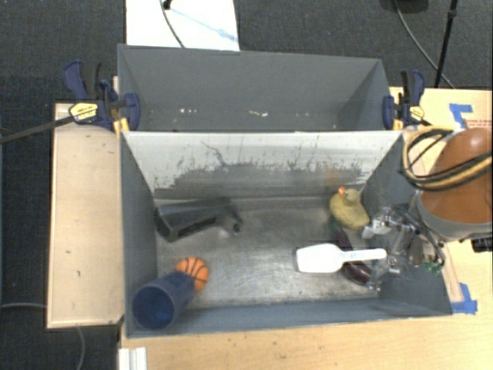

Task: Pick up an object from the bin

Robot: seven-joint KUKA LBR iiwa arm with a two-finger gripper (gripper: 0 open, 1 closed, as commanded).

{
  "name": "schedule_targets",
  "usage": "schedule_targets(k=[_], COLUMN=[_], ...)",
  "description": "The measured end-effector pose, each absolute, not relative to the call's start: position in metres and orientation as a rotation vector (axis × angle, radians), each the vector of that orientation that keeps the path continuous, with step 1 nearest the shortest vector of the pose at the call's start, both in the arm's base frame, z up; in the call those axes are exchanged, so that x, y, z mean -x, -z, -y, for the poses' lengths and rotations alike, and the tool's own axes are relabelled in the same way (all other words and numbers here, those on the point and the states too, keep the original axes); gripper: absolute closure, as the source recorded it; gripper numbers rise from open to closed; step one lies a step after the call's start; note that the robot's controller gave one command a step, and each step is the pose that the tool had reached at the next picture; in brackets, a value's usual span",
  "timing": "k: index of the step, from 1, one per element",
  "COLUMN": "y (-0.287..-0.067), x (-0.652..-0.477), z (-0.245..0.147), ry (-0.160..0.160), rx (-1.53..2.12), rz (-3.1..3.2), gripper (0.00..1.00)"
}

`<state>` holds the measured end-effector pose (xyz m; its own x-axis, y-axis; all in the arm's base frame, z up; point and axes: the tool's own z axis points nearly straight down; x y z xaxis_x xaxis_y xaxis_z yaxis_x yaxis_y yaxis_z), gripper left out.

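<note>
My gripper (pixel 377 254) is at the bin's right side, low over the floor and open. One fingertip (pixel 373 227) is beside a yellow rubber duck (pixel 348 209). The other one is near the bin's front wall. Between the two lies the handle end of a white plastic spoon (pixel 327 259), its broad blade pointing left. The fingers stand apart from the handle on either side. A dark maroon thing (pixel 356 271) lies partly under the handle, just left of the lower finger.
A dark grey angular tool (pixel 189 218) lies at the left. A small orange ball (pixel 193 270) rests against a blue cup (pixel 158 301) lying on its side in the front left corner. The arm, with its orange cover and cables, comes in over the right rim.
</note>
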<state>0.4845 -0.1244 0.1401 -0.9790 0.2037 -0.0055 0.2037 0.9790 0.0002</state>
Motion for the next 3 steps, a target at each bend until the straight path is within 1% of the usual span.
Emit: schedule_targets(k=[1,2,3], y=[-0.076,-0.073,-0.073], x=[-0.491,-0.480,-0.480], z=[0.140,0.131,0.131], ry=[0.001,0.003,0.003], rx=[-0.291,-0.362,-0.361], rz=[-3.122,-3.108,-3.108], gripper=[0.00,1.00,1.00])
